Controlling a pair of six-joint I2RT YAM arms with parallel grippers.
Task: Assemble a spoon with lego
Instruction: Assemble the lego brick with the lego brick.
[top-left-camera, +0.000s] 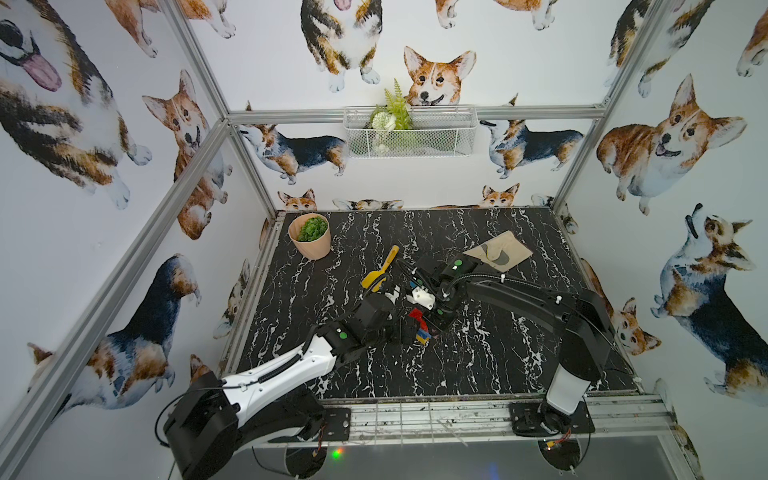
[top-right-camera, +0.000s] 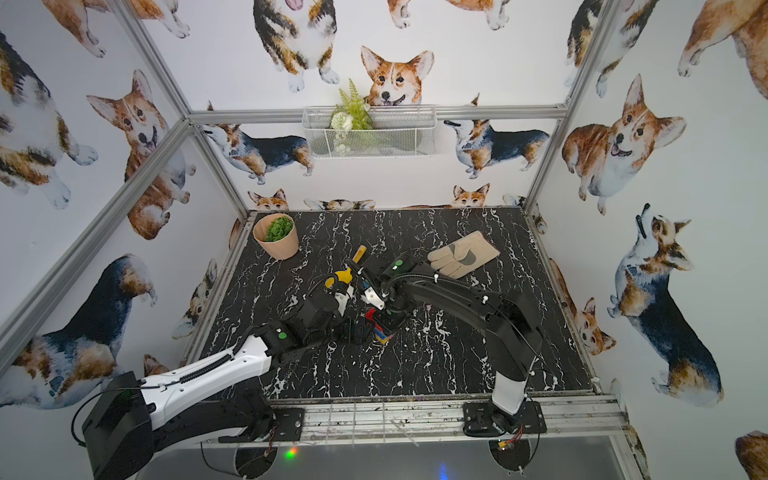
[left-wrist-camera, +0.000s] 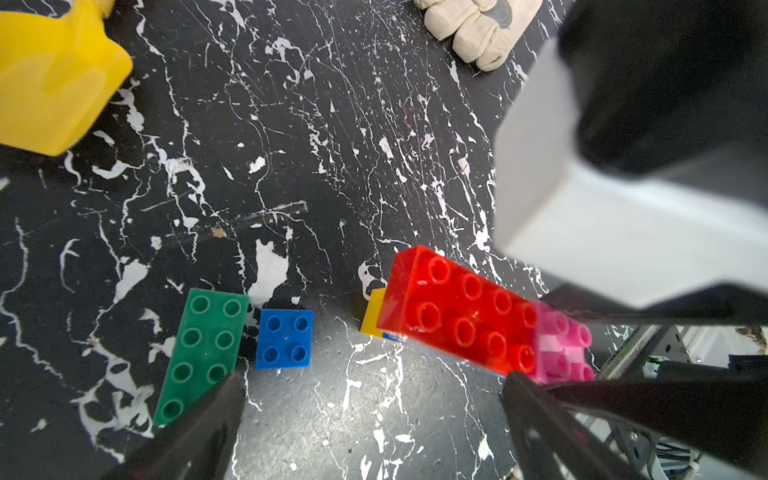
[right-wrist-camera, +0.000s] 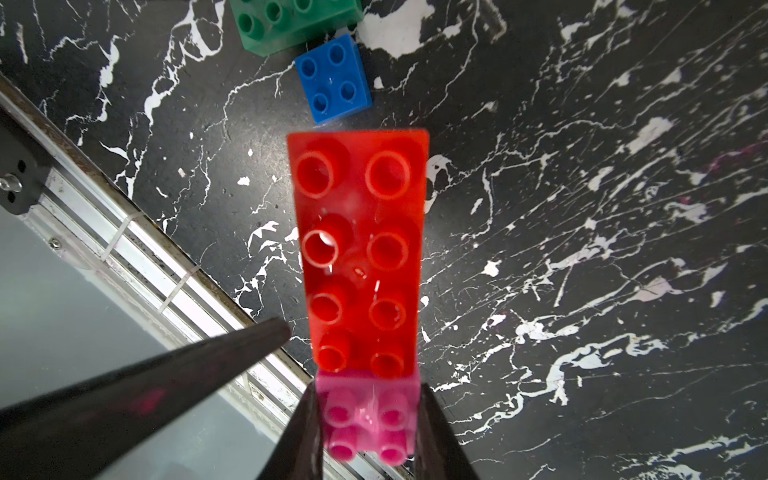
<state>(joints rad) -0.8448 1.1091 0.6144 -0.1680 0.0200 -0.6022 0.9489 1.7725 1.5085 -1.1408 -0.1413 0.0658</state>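
Marbled tabletop (right-wrist-camera: 582, 166); spoon (right-wrist-camera: 361, 249) lengthwise out from right tool (right-wrist-camera: 365, 395).

Pot (top-left-camera: 314, 248) back-left, glove (top-left-camera: 505, 249) back-right — shovel (top-left-camera: 380, 270) between, spoon (top-left-camera: 417, 318) nearer

Both top views: high at cell front, looking steeply down onto the whole desk (top-left-camera: 478, 357); near-identical framing. Wrist views: close, facing down at desk; both share spoon (left-wrist-camera: 457, 316), blue brick (right-wrist-camera: 334, 79), green brick (left-wrist-camera: 199, 345).
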